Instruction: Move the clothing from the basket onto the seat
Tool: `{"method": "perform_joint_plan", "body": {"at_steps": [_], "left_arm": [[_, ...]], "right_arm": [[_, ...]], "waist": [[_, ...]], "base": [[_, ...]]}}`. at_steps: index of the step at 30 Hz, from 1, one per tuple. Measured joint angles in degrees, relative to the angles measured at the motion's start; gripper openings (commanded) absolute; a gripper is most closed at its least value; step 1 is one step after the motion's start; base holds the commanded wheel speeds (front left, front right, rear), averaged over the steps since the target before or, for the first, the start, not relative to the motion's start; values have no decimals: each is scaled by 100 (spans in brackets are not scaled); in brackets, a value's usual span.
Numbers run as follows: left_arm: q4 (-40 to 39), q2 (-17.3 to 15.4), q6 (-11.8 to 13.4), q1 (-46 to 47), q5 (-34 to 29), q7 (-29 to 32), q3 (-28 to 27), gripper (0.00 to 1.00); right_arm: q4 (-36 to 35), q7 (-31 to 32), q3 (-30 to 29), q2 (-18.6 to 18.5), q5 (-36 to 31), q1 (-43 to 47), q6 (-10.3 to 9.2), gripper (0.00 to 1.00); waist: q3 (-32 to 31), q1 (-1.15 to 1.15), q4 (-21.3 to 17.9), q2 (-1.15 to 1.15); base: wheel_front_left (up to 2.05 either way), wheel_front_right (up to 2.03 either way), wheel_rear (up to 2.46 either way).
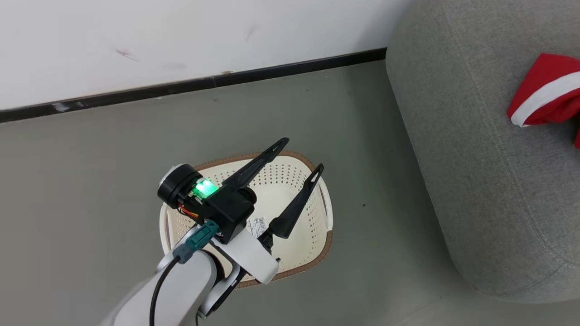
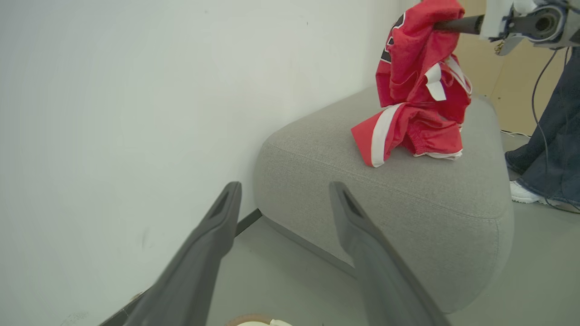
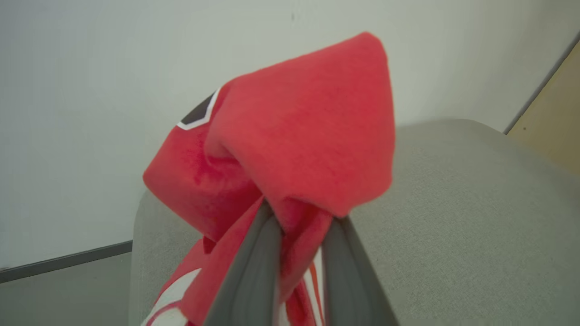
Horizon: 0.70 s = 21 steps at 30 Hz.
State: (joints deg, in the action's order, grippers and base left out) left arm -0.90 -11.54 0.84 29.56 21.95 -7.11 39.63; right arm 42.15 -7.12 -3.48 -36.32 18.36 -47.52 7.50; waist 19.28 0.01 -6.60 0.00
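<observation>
head view. the left gripper (image 1: pixel 303 154) hangs over the basket (image 1: pixel 312 226), which stands on the floor (image 1: pixel 90 203) near the seat (image 1: pixel 476 158). its two fingers are spread wide and point diagonally up toward the wall (image 1: pixel 181 36). the pale forearm rises from the lower left, with a green light (image 1: pixel 205 187) at the wrist. a paper label (image 1: pixel 257 226) lies inside the basket. a corner of the clothing (image 1: pixel 543 95) shows on the seat at the right edge.

left wrist view. this view adds what the head view cuts off. the right gripper (image 2: pixel 446 23) reaches in level from the right, above the seat. the clothing hangs from it as a bundle, long axis near vertical. its lower folds, with a white stripe, rest on the seat top. a person's leg (image 2: pixel 553 149) stands beyond the seat.

right wrist view. close up, the right gripper's fingers are pressed together on a fold of the red clothing, pinching it. a black, white-edged patch shows at the fold's left, with the seat beneath.
</observation>
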Motion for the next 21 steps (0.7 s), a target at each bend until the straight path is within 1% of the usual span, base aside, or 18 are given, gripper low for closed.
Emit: {"method": "perform_joint_plan", "body": {"at_steps": [7,12,18,21], "left_arm": [[-68,7,-1,136,-43,8,20,100],[-73,19,-7,252,-51,7,23,100],[-31,74,-88,366,-80,-5,63,100],[55,53,-104,389,-80,-55,42,100]], "right_arm": [[470,-74,37,158,-510,-161,0,0],[821,-102,-102,199,-748,-232,0,0],[1189,-211,-376,208,-786,-226,0,0],[1263,-315,-378,392,-794,-225,1,0]], "waist": [[297,0,166,0],[465,0,277,0],[597,0,403,0],[596,0,419,0]], "base": [[0,0,0],[0,0,0],[0,0,0],[0,0,0]]}}
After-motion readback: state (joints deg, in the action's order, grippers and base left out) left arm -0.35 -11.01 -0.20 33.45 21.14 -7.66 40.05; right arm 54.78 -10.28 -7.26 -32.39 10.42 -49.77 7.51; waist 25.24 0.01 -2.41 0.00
